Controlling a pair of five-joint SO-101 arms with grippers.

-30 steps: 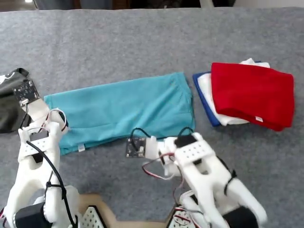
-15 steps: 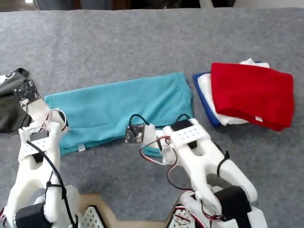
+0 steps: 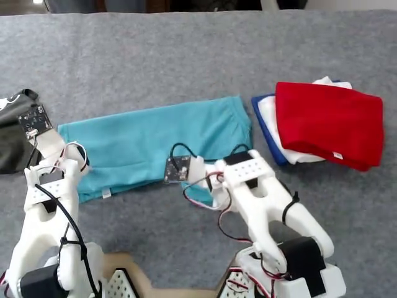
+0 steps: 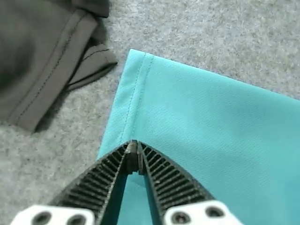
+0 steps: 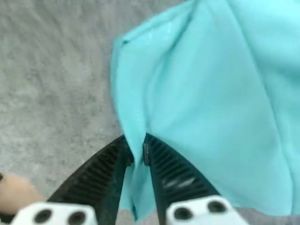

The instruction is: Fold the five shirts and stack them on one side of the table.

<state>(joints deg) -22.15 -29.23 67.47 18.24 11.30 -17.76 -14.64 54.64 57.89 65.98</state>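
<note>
A teal shirt [image 3: 161,146] lies in a long strip across the middle of the grey table [image 3: 186,56]. My left gripper [image 4: 135,159] is shut on nothing, over the teal shirt's [image 4: 211,126] left end, near its corner. My right gripper [image 5: 137,154] is shut on a fold of the teal shirt [image 5: 206,93] at its near right edge, lifted a little off the cloth. In the high view the right arm [image 3: 248,177] covers that edge. A dark shirt [image 3: 12,133] lies crumpled at the far left, also seen as dark cloth [image 4: 37,56].
A stack of folded shirts stands at the right: red [image 3: 329,121] on top, white [image 3: 273,124] and blue [image 3: 260,118] beneath. The far half of the table has free room.
My right arm has moved forward over the shirt's near right edge, and that edge now bunches under it. The left arm has not moved.
</note>
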